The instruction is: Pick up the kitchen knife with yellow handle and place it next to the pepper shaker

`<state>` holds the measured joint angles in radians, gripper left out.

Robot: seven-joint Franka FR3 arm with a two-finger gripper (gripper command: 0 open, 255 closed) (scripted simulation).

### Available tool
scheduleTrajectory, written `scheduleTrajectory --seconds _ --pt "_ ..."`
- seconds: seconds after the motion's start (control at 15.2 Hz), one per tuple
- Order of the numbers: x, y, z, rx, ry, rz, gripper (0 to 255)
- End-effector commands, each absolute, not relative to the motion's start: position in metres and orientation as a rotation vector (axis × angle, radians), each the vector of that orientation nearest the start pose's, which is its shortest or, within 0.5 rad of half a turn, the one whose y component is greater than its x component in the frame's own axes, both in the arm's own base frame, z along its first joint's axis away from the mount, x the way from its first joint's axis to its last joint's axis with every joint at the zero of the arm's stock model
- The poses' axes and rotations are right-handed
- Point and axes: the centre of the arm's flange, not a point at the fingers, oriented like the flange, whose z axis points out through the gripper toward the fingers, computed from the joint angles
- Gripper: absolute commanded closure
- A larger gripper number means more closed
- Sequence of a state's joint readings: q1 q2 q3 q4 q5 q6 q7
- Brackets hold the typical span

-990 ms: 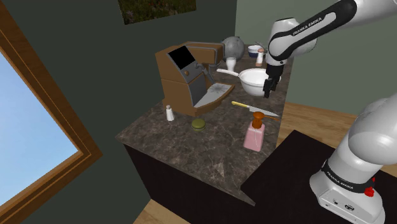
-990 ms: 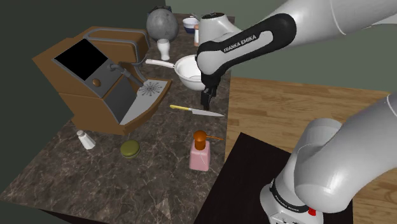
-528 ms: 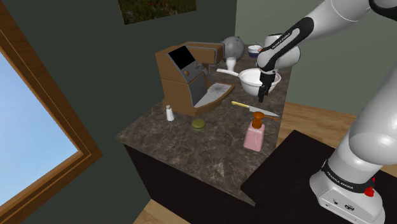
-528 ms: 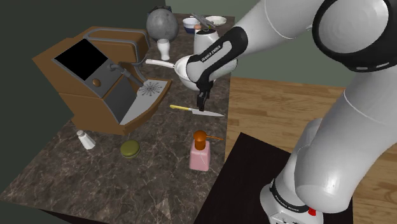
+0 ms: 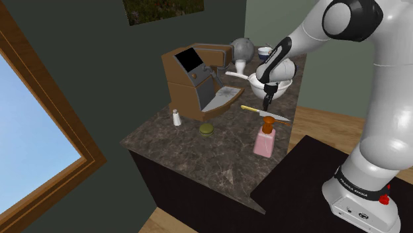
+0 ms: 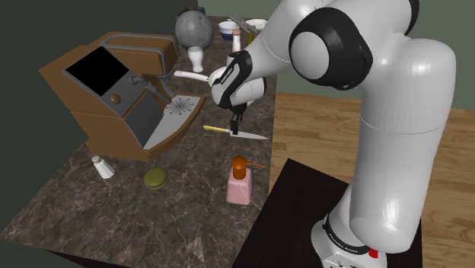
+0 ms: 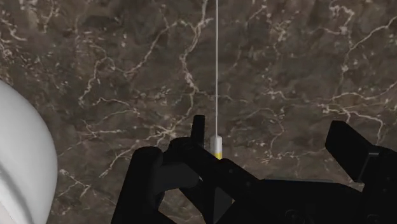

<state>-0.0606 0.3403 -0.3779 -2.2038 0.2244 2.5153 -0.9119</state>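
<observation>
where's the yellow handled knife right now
The kitchen knife lies flat on the marble counter, right of centre in the shoulder view, between the white saucepan and the pink soap dispenser, under the open tool.

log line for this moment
stage: pre-grasp | gripper: open, over knife | knife: flat on counter, not held | pepper shaker: beside coffee machine
</observation>
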Motion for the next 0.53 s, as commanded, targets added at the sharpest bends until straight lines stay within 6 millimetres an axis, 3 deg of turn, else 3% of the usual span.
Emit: scheduleTrajectory --seconds 0.0,0.13,0.46 --pt "0.514 -0.250 0.216 -3.095 -0.522 -0.023 0" --pt "0.529 -0.260 0.197 -3.090 -0.556 -0.031 0" --pt "0.532 -0.262 0.173 -3.090 -0.562 -0.033 0"
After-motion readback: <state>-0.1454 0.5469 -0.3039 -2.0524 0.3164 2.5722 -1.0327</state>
